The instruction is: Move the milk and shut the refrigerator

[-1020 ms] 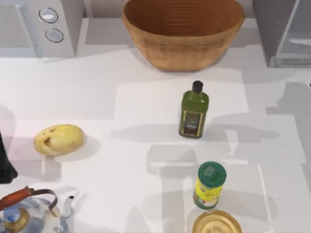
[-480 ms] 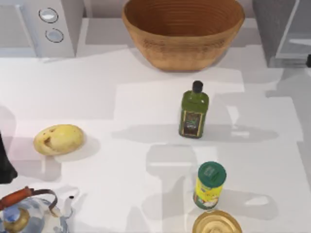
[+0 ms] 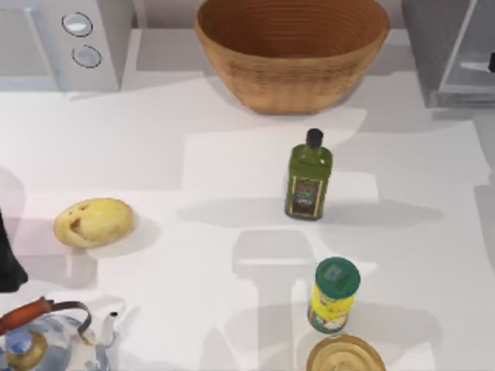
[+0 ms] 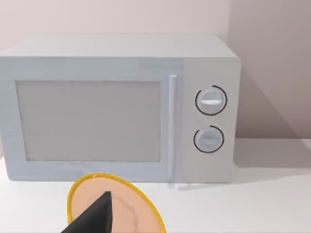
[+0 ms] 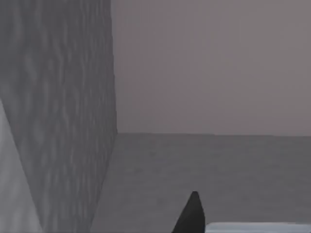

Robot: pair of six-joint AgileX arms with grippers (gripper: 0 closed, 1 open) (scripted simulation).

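Note:
A pale edge of the milk shows at the bottom of the right wrist view. The refrigerator [image 3: 433,46], a grey box with a pale panel, stands at the table's back right corner, cut off by the picture's edge. Its grey side wall [image 5: 58,97] looms close in the right wrist view. A dark bit of my right gripper [image 3: 492,62] shows at the right edge, level with the refrigerator's front. My left arm [image 3: 6,263] stays parked at the left edge, near the potato [image 3: 93,222].
A white microwave [image 3: 69,42] stands back left and a wicker basket [image 3: 291,46] back centre. A green bottle [image 3: 308,176] is mid-table. A yellow can with a green lid [image 3: 334,295], a round dish [image 3: 345,355] and a kettle [image 3: 46,340] line the front.
My right gripper has moved along the right edge toward the back, up to the refrigerator. The shadows on the table have shifted with it. The left arm has stayed put.

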